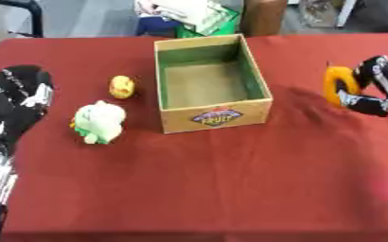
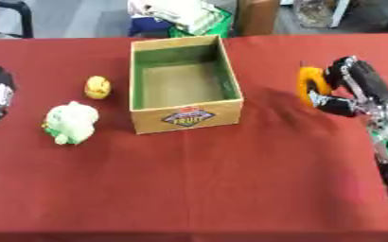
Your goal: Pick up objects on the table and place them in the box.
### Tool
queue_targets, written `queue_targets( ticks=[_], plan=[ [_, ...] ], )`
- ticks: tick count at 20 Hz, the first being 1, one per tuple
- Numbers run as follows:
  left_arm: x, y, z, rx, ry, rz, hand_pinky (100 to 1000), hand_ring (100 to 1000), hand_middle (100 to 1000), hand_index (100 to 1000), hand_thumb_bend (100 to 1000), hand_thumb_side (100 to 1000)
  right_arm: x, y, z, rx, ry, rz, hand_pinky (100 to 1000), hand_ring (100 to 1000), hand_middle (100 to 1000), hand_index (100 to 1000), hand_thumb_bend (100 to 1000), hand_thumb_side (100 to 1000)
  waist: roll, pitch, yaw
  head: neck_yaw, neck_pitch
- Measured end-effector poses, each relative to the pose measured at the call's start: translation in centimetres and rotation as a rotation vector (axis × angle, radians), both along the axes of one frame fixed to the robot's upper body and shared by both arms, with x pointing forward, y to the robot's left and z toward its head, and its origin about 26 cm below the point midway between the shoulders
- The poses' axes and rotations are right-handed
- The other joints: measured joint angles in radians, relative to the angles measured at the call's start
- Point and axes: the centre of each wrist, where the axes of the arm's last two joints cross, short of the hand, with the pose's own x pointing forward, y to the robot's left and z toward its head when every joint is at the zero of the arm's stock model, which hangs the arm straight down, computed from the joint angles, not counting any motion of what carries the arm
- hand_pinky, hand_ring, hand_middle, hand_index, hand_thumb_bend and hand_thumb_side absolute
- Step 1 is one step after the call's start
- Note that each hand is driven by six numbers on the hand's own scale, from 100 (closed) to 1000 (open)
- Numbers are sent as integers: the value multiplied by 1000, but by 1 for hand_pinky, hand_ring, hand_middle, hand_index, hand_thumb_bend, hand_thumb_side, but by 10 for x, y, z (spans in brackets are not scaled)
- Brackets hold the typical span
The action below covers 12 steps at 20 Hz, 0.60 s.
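Right of box [image 1: 212, 85], orange object [image 2: 312, 85], seemingly within right hand [image 2: 346, 90] fingers [image 2: 334, 106]

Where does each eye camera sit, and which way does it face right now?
Left eye view: in the head, looking down at the red table; shows the left arm and the right hand holding an orange ring.
Right eye view: beside it, same aim; more of the right arm shows.
Both share the box, green toy and yellow toy.

left hand [image 1: 15, 101] cut off, orange object [image 2: 311, 85] blurred
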Motion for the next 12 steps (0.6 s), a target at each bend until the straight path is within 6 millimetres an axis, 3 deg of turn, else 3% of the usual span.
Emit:
queue_targets(
  ticks=[6,12],
  plan=[
    [0,0,0,1,3,-5,714,590,538,670,227,204,16,41,52,2,-80,181,423,413,270,364,100,233,0,0,17,-8,0],
    [2,-4,3,1,-5,-24,714,590,538,670,228,204,27,75,75,-40,-87,302,445,440,301,401,100,265,1,11,57,-21,-4]
  ],
)
